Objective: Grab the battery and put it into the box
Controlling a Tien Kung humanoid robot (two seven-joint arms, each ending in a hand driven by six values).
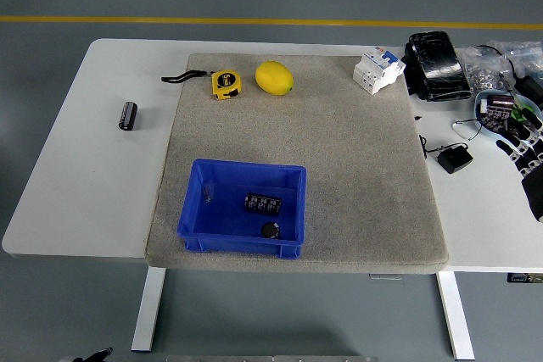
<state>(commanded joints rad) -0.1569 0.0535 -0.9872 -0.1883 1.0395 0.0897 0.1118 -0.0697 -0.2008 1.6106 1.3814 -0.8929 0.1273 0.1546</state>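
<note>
Looking at the right edge, I see my right hand (529, 163) cut off there, fingers spread and holding nothing, over the cluttered bowl (502, 104). A tape measure (225, 84), a lemon (274, 78) and a breaker (377, 69) sit along the mat's far side, well apart from the blue box (204, 222). The battery (263, 203) lies flat inside the box, long axis running left-right, beside a small round dark piece I can't identify.
</note>
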